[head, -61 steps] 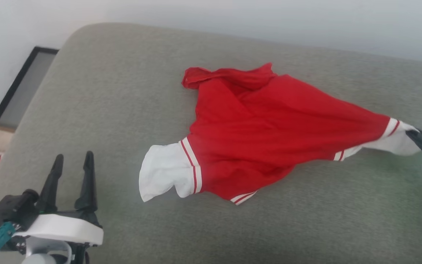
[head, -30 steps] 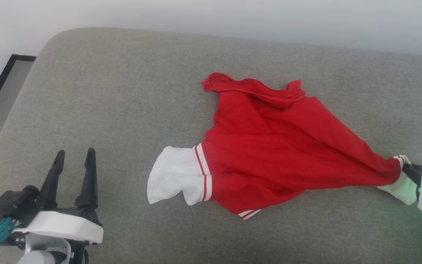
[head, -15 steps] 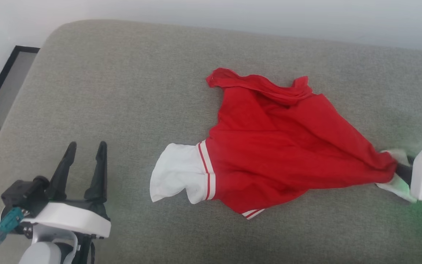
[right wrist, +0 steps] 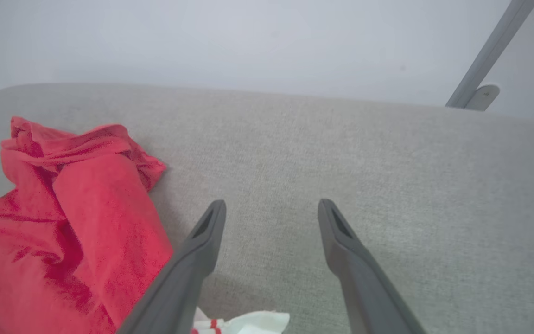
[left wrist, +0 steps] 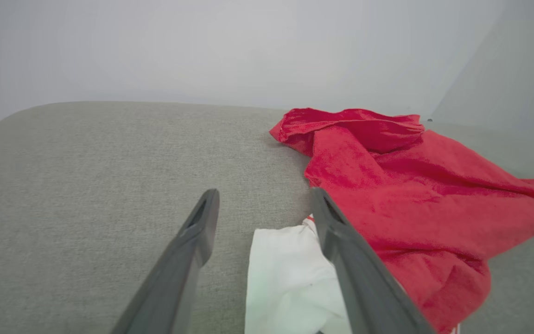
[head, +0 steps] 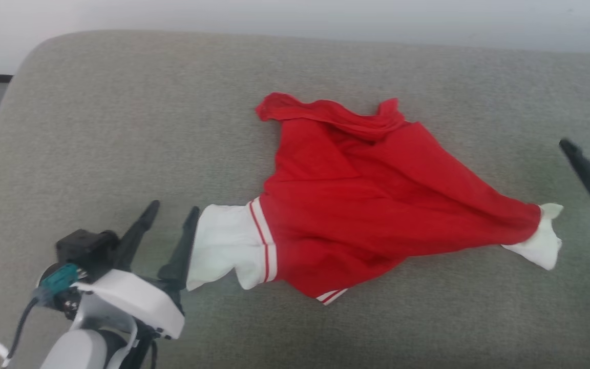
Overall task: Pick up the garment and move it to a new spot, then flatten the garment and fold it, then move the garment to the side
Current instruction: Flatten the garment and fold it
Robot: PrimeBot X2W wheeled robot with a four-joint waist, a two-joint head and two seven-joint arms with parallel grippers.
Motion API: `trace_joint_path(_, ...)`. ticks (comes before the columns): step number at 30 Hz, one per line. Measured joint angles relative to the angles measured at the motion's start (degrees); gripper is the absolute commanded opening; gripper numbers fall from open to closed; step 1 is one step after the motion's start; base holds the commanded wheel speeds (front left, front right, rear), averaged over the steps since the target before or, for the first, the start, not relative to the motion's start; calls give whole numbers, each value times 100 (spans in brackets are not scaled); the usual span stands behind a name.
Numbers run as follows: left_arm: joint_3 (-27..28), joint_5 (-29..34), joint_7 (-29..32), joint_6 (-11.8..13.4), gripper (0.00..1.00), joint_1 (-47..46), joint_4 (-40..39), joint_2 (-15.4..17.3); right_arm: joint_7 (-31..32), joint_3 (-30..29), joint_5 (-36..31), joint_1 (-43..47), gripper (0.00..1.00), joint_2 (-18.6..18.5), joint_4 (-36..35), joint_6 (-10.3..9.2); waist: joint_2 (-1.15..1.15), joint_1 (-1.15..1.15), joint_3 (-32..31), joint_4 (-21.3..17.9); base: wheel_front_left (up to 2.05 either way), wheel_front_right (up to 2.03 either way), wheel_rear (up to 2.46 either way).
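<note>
Shirt (head: pixel 377 205), red with white sleeves, lies rumpled mid-way along a grey cushion (head: pixel 121 128), the left claw (head: pixel 174 206) wide open and empty against one sleeve (head: pixel 223 241), the right claw (head: pixel 584 141) open, empty, near the other sleeve (head: pixel 541 241).

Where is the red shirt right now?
In the head view the shirt lies crumpled on the middle of the grey cushion, between the open left gripper at its white sleeve and the open right gripper.

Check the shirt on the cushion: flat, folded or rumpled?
Rumpled, not folded: the shirt lies creased on the cushion, far edge bunched over, body tapering to a point at one sleeve.
</note>
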Motion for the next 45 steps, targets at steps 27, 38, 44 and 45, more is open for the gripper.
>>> trace_joint_path(27,-928,-328,2871,-452,100,-2314,1073,444,-1443,-847,-1146,854,100,1527,-1462,-1,0,0,191,-1333,0,0,0)
trace_joint_path(38,-1296,-248,3942,-486,100,-3268,2452,456,-1468,-798,-999,820,100,1690,-1575,-1,0,0,611,-1749,0,0,0)
trace_joint_path(44,-1588,-210,4523,-526,0,-3949,3188,292,-1533,-721,-926,715,100,1709,-1533,0,0,0,861,-1842,0,0,0)
trace_joint_path(45,-1639,-210,4573,-558,0,-4046,3261,274,-1549,-712,-913,707,100,1715,-1521,-1,0,0,888,-1848,0,0,0)
